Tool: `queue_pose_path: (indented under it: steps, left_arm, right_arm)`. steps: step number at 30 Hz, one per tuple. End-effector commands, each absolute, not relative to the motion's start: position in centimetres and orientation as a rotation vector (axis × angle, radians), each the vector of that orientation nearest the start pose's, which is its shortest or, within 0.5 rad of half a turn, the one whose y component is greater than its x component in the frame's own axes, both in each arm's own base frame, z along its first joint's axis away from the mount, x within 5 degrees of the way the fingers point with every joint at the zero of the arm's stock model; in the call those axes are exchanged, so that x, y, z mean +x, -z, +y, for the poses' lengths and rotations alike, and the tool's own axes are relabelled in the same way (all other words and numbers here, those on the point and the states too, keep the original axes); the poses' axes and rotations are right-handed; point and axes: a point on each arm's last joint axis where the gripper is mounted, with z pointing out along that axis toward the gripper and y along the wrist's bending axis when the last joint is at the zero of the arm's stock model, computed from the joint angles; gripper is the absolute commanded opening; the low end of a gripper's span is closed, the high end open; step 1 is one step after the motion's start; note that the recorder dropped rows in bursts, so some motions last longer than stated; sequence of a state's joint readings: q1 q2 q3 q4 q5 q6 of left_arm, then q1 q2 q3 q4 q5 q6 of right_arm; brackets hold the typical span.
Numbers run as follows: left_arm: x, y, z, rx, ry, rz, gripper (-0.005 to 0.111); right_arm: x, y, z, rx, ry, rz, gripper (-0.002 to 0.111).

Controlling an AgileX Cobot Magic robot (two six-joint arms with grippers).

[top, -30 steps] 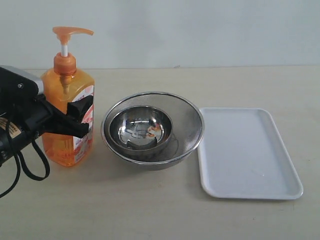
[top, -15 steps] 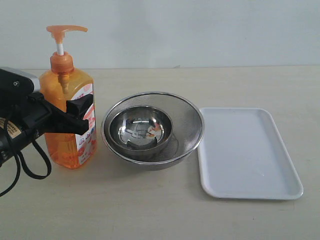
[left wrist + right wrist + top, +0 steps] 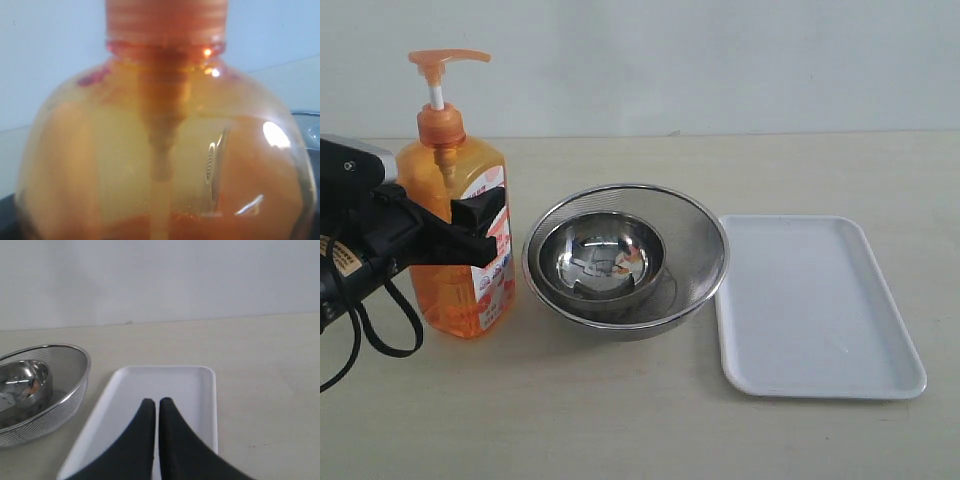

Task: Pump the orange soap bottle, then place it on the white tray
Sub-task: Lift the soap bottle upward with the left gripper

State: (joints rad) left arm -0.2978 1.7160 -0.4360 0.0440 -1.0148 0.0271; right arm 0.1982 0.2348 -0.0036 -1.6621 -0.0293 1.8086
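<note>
The orange soap bottle [image 3: 455, 285] stands upright at the left of the table, its pump head [image 3: 445, 58] raised on the white stem. My left gripper [image 3: 470, 235] is shut on the bottle's body from the left; one black finger [image 3: 480, 222] crosses the label. In the left wrist view the bottle's shoulder and neck [image 3: 165, 125] fill the picture, and the fingers are hidden. The white tray [image 3: 815, 300] lies at the right with nothing on it. My right gripper [image 3: 155, 402] is shut and empty in front of the white tray [image 3: 165, 380]; it is out of the exterior view.
A steel mesh bowl [image 3: 695, 250] with a smaller steel bowl [image 3: 602, 255] inside it sits between the bottle and the tray, close to both. The right wrist view also shows the mesh bowl [image 3: 65, 390]. A pale wall rises behind the table.
The bottle and my left gripper have tilted slightly to the left together. The bowls and the tray have not moved.
</note>
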Motion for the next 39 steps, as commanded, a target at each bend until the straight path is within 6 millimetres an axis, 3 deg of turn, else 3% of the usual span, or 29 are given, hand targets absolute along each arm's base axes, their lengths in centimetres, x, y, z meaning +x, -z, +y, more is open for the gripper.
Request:
queue_pose_path:
  steps: [1,11,39]
  left_arm:
    - [27.06,-16.75,-8.58,0.28,0.226,1.628,0.005]
    - [26.49,-16.58,-7.92,0.163,0.259,1.623,0.005]
    - [26.55,-17.05,-7.86,0.145,0.263,1.563,0.005]
  right_arm:
    - [7.21,-19.75,2.16,-0.1,-0.323,1.729,0.0]
    - [7.15,-19.73,2.36,-0.118,-0.343,1.731,0.0]
    - [6.98,-19.7,2.84,-0.116,-0.428,1.742,0.0]
